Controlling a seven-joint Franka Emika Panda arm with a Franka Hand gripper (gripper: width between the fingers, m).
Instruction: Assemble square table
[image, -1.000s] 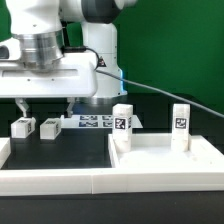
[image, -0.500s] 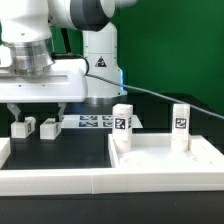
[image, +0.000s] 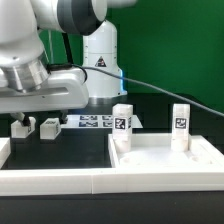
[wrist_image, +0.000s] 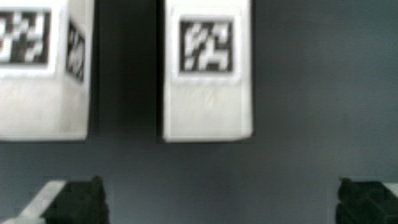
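The white square tabletop (image: 165, 160) lies at the exterior view's right, with two tagged white legs (image: 122, 126) (image: 180, 127) standing upright along its far side. Two more loose legs (image: 22, 127) (image: 48, 127) lie side by side on the black mat at the left. My gripper (image: 30, 113) hangs just above these two, tilted. In the wrist view both legs (wrist_image: 39, 75) (wrist_image: 210, 75) show their tags, and my gripper (wrist_image: 221, 205) is open, its dark fingertips (wrist_image: 71, 205) wide apart over bare mat with nothing between them.
The marker board (image: 95, 122) lies flat behind the loose legs. A long white border wall (image: 50, 180) runs along the front of the mat. The robot's base (image: 100, 60) stands at the back, with a cable trailing to the right.
The arm has swung toward the exterior view's left and tilted, so the hand now looms larger over the two loose legs. The gripper has stayed open and the parts have not moved.
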